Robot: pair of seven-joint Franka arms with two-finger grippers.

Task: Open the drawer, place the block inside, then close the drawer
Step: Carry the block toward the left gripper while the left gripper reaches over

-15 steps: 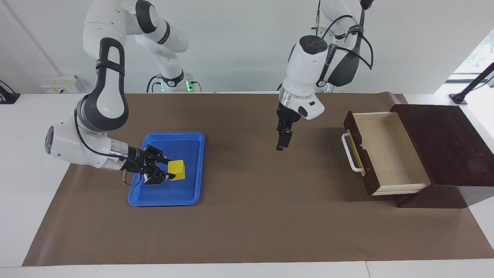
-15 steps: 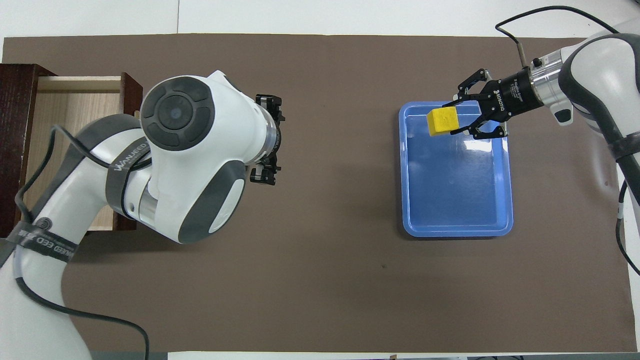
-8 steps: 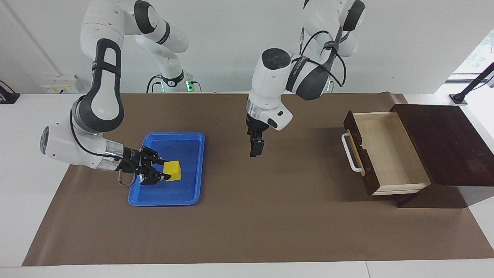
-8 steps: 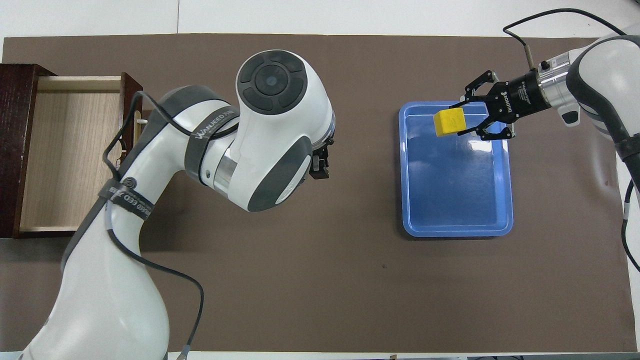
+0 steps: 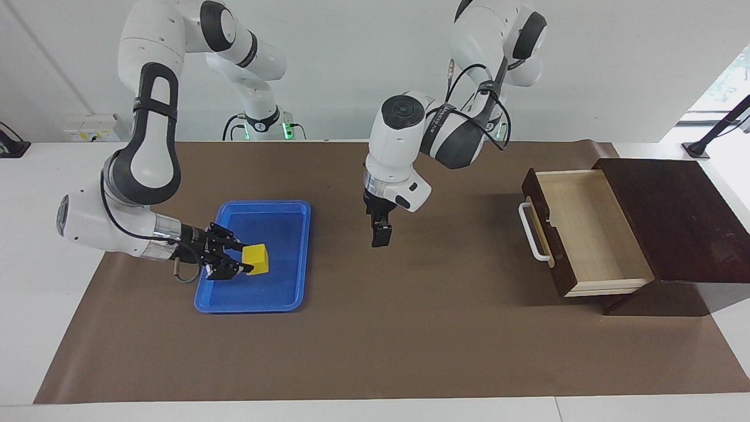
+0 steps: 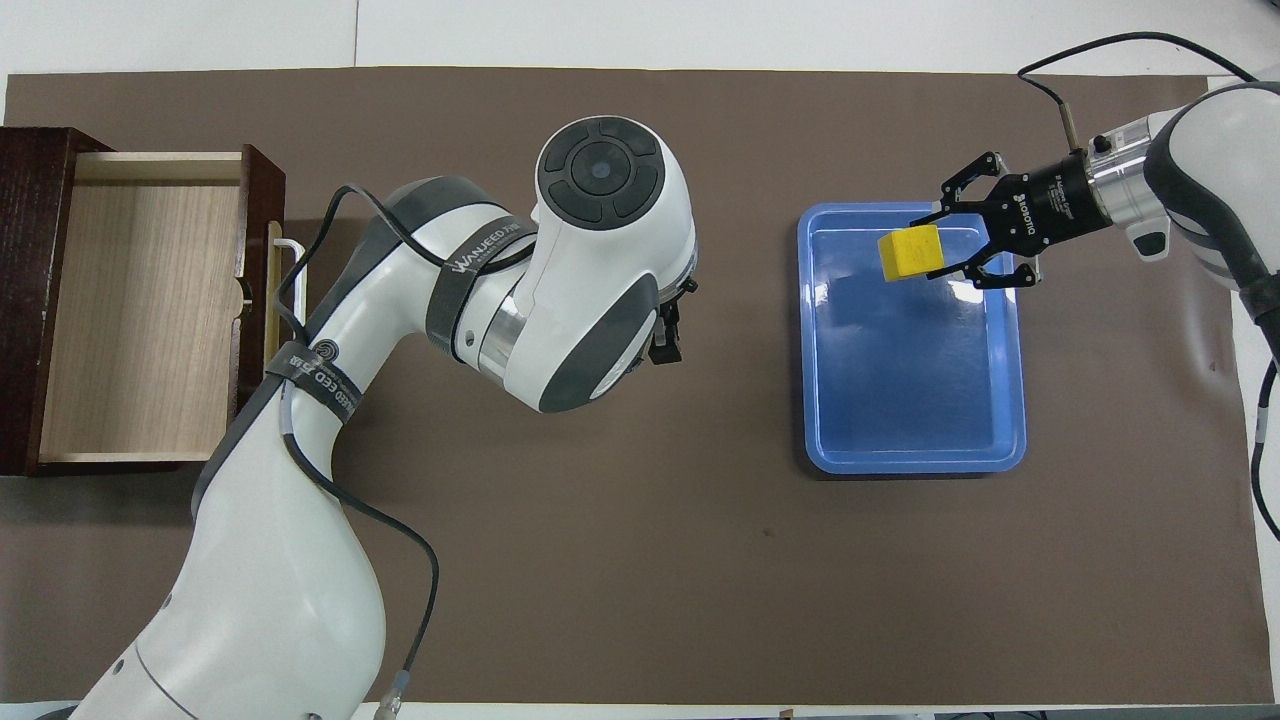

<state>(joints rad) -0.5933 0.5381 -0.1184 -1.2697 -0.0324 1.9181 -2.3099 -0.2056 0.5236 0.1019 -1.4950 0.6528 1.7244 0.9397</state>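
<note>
Here the right gripper (image 5: pixel 251 267) clasps the block (image 5: pixel 256 259) above the blue tray (image 5: pixel 293 287); left gripper (image 5: pixel 380 237) spread, drawer (image 5: pixel 586 228) unobstructed

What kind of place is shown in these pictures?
Probably a robotics lab: two white arms at a table with a brown mat, a test drawer and a blue tray, plain white walls.

Block (image 5: pixel 256 259) bright yellow; tray (image 5: pixel 293 214) plain blue; drawer (image 5: pixel 586 228) front dark brown, white bar handle (image 5: pixel 530 231), pale wood-grain interior; box (image 5: pixel 679 217) dark brown; table cover (image 5: pixel 375 346) flat brown; arms white with dark grey joints
</note>
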